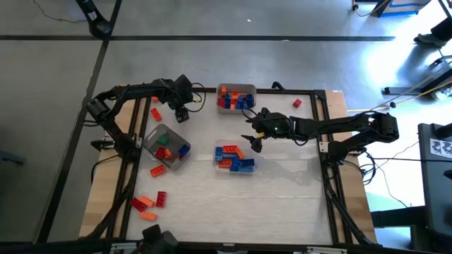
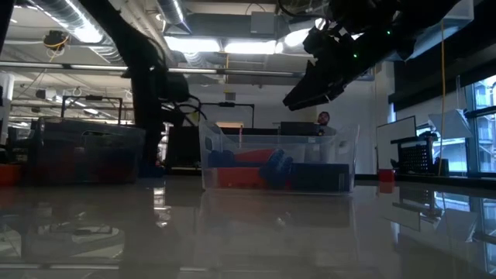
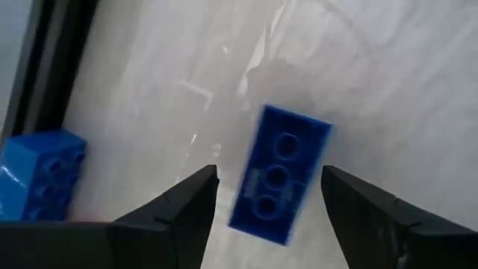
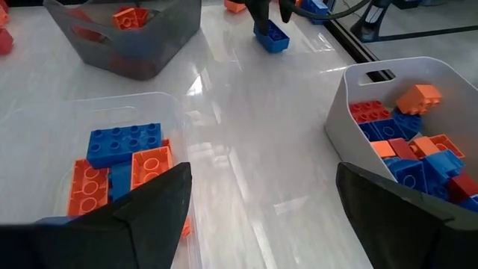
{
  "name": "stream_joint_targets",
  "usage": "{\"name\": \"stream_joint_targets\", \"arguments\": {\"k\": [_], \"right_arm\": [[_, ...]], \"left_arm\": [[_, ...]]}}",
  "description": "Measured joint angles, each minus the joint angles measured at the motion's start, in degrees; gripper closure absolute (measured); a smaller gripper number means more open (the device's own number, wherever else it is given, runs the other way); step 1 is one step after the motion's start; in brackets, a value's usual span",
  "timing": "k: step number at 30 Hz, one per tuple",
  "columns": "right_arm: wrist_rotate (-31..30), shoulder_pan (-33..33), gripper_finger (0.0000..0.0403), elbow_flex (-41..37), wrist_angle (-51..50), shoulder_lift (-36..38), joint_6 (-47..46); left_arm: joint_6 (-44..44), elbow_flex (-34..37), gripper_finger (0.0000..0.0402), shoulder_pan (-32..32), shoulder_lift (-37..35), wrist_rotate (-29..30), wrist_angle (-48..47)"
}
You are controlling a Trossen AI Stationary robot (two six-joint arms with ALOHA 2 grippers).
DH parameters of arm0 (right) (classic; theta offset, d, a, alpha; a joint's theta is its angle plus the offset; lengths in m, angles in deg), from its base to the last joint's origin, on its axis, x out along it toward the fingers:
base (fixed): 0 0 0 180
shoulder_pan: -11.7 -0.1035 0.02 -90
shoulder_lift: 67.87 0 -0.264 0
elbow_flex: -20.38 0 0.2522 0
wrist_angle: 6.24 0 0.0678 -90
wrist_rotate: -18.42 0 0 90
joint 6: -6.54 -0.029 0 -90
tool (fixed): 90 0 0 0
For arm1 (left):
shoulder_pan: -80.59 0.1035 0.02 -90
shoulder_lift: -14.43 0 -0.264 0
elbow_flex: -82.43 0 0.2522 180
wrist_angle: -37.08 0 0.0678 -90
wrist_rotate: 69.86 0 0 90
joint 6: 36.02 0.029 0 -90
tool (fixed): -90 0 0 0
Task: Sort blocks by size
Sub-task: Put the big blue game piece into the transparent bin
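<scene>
Blocks: red, orange, blue and a few green bricks (image 1: 232, 156), most of them lying in three trays, some loose on the table (image 1: 282, 197).
Far tray (image 1: 236, 98): pale, near the table's far edge, filled with blue, orange and red bricks.
Middle tray (image 1: 234, 156): clear, about the table's centre, holding flat orange and blue bricks (a wide blue one shows plainly in the right wrist view).
Left tray (image 1: 167, 146): grey, near the table's left edge, with red, green, orange and blue bricks in it.
Loose bricks: a red and orange cluster (image 1: 148, 202) by the near left corner, one orange (image 1: 155, 113) beyond the left tray, one red (image 1: 296, 103) toward the far right corner.
Left tool (image 1: 182, 113): between the left tray and the far tray, fingers spread apart, holding nothing.
Blue brick (image 3: 278, 174): three studs in a row visible, lying on the table right under the left tool, between its fingers and touching neither; a second blue brick (image 3: 41, 175) lies off to one side.
Right tool (image 1: 254, 140): over the gap between the far tray and the middle tray, jaws wide and empty, raised above the table.
</scene>
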Motion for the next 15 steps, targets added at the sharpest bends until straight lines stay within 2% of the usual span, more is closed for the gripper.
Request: {"name": "stream_joint_targets", "arguments": {"k": [11,15], "right_arm": [[0.00,0.02,0.0072,0.02,1.26,0.00,0.01],[0.00,0.02,0.0072,0.02,1.22,0.00,0.01]], "left_arm": [[1.77,3.95,0.0192,1.13,3.50,-1.47,6.83],[1.76,3.99,0.0217,1.13,4.13,-2.24,6.92]]}}
